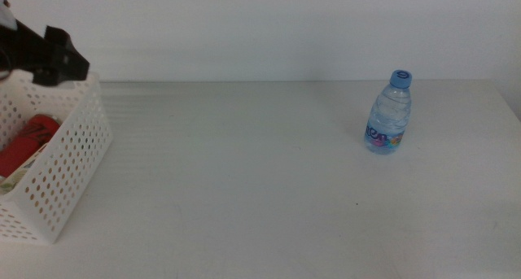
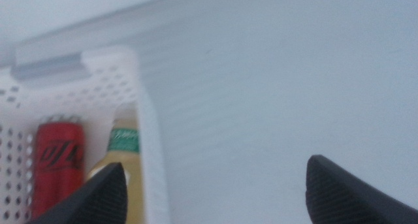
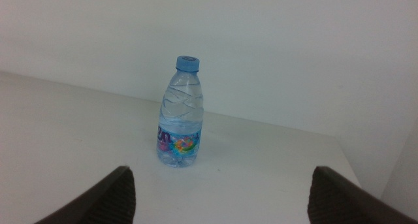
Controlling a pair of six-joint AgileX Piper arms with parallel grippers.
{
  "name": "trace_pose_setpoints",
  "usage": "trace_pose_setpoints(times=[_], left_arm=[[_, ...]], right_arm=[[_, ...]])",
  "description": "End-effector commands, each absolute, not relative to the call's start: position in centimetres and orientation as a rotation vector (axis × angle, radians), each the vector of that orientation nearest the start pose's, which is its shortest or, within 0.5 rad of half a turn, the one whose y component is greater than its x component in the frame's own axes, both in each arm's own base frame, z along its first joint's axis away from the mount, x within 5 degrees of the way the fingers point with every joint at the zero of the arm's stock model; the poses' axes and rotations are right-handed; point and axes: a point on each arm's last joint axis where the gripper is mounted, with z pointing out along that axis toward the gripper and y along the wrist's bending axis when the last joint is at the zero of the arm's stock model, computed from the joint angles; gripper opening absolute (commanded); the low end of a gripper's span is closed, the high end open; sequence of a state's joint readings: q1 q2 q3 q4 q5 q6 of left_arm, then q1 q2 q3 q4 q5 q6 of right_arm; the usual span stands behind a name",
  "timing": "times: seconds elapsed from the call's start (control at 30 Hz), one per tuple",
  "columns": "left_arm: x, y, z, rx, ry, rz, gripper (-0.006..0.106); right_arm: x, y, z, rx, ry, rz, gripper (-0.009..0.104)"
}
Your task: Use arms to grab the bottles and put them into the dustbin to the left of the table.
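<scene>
White table (image 1: 244, 198): water bottle (image 1: 388, 113) stands upright; left claw (image 2: 215, 188) hangs released above the dustbin (image 1: 65, 173); right claw (image 3: 219, 194) released too.

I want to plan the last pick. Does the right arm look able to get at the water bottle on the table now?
Probably yes. The water bottle stands upright alone on the table, and the right gripper faces it with open jaws and nothing between. The left gripper is far off, above the dustbin.

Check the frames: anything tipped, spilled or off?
Nothing stands out. Water bottle stands upright and capped on the table; red can and yellow bottle lie in the dustbin, left tool above it.
</scene>
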State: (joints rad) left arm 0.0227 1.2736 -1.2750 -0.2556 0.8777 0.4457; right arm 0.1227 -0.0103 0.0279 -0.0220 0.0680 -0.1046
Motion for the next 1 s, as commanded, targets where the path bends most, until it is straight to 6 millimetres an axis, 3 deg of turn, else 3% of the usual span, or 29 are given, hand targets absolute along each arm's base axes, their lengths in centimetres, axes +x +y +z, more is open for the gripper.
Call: trace_pose_setpoints(times=[0.0,0.13,0.47,0.6,0.97], left_arm=[[24.5,-2.3,40.7,0.39,2.116,-0.089,0.09],[20.8,-4.0,40.2,0.439,2.023,-0.131,0.09],[14.5,-5.8,37.7,0.518,1.983,-0.326,0.09],[13.1,-6.2,36.7,0.566,1.936,-0.334,0.09],[9.5,-5.8,30.9,0.47,1.808,-0.421,0.09]], right_arm=[[5.4,0.6,20.9,-0.191,1.449,-0.022,0.071],[5.4,0.6,20.9,-0.191,1.449,-0.022,0.071],[5.4,0.6,20.9,-0.191,1.449,-0.022,0.071],[5.4,0.6,20.9,-0.191,1.449,-0.022,0.071],[5.4,0.6,20.9,-0.191,1.449,-0.022,0.071]])
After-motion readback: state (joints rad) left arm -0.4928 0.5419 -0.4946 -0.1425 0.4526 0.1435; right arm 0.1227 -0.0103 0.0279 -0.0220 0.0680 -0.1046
